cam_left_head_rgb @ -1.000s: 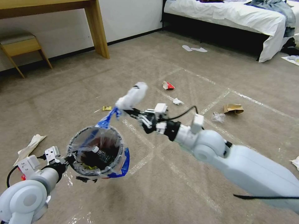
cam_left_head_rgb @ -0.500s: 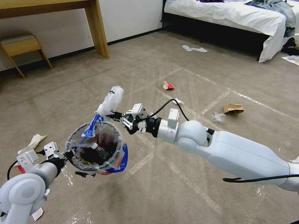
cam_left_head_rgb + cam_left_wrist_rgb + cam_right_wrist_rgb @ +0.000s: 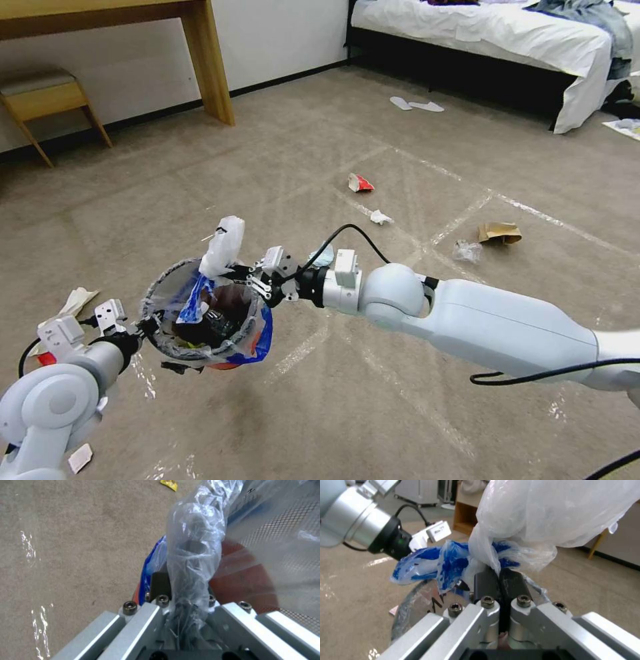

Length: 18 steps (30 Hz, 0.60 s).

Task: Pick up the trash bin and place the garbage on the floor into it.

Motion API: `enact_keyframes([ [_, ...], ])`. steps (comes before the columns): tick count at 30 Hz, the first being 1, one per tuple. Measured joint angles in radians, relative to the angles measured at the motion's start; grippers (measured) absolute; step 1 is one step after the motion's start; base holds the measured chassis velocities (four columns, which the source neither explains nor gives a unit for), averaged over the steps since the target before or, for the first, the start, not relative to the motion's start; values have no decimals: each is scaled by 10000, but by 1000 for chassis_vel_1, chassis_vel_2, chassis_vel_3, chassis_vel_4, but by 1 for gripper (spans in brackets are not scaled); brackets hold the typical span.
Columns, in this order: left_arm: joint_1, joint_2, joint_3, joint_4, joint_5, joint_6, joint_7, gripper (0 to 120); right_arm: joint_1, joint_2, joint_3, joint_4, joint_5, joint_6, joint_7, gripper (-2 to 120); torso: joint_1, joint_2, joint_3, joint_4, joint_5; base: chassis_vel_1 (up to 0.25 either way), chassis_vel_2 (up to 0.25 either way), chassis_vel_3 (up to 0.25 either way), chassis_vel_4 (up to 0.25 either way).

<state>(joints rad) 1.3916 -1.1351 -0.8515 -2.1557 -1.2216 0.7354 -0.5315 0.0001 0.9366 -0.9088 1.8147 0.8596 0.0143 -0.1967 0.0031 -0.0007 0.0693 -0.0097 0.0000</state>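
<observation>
The trash bin (image 3: 248,333), plastic-lined with a red body and blue patch, hangs above the floor (image 3: 373,387). My left gripper (image 3: 145,329) is shut on its rim; in the left wrist view the gripper (image 3: 183,580) clamps the liner against the bin (image 3: 246,580). My right gripper (image 3: 243,275) is shut on a white-and-blue plastic bag (image 3: 223,245) over the bin's far rim, and up close the fingers (image 3: 486,581) pinch the bag (image 3: 553,512). More garbage lies on the carpet: a red-white carton (image 3: 360,183), a tissue (image 3: 381,217), a brown paper bag (image 3: 499,232), a clear wrapper (image 3: 467,251).
Crumpled paper (image 3: 70,307) lies on the carpet by my left arm. White slippers (image 3: 417,104) lie before the bed (image 3: 493,33) at the back right. A wooden desk leg (image 3: 210,63) and a stool (image 3: 40,93) stand at the back left.
My right gripper has carried the plastic bag left and down, from beyond the bin to over its opening. The left arm and bin have barely moved.
</observation>
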Motion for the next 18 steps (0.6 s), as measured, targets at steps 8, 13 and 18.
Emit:
enact_keyframes([
  [8, 101, -46, -38, -51, 11, -2, -2, 1, 289, 333, -601, -288, -197, -19, 75, 0, -1, 0, 0, 1, 0, 0, 0, 0, 0],
  [13, 122, -62, -40, -66, 22, -2, 0, 1, 331, 393, -862, -416, -359, -1, 179, 0, -1, 0, 0, 0, 0, 0, 0, 0, 0],
  [18, 142, -88, -40, -77, 36, -1, 2, 1, 331, 400, -1040, -397, -430, -74, 334, 7, -1, 0, 0, 0, 1, 0, 0, 0, 0],
])
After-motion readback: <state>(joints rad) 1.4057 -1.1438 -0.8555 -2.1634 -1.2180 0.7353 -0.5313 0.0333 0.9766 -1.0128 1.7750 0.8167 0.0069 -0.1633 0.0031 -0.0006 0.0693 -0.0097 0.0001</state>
